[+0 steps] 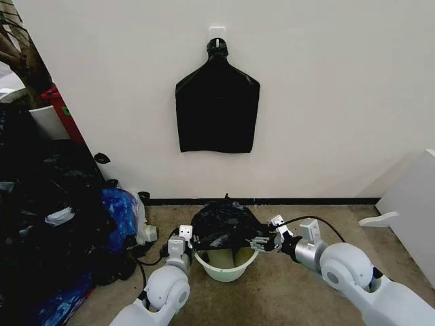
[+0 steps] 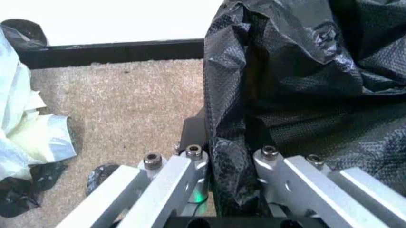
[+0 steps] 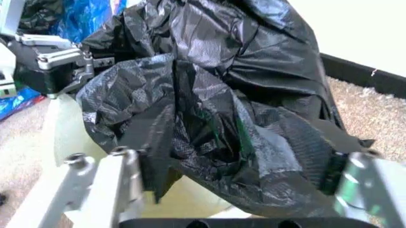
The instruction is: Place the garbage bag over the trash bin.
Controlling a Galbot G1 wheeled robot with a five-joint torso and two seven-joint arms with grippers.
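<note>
brown carpet runs up to a white wall with a dark baseboard, and the trash bin [image 1: 225, 266] stands on the floor just in front of that wall. the garbage bag [image 1: 224, 224] sits bunched on top of the bin, covering the far part of its rim while the near rim and some of the inside are bare. on the wall above the bin hangs a flat black bundle [image 1: 217, 105], and a heap of dark and blue bags [image 1: 61, 224] lies well off to the bin's left.

the left gripper [image 2: 231, 164] is at the bin's left rim with its fingers clamped on a fold of the bag. the right gripper [image 3: 231, 164] is at the bin's right rim; its fingers stand apart with loose bag film between them, not pinched as far as can be told.

to do this step well, i judge both sides should grip the bag's edge rather than a mid fold, spread it wider than the rim, then draw it down evenly toward the near side. pulling hard on one side could tip the light bin or tear the thin film.
</note>
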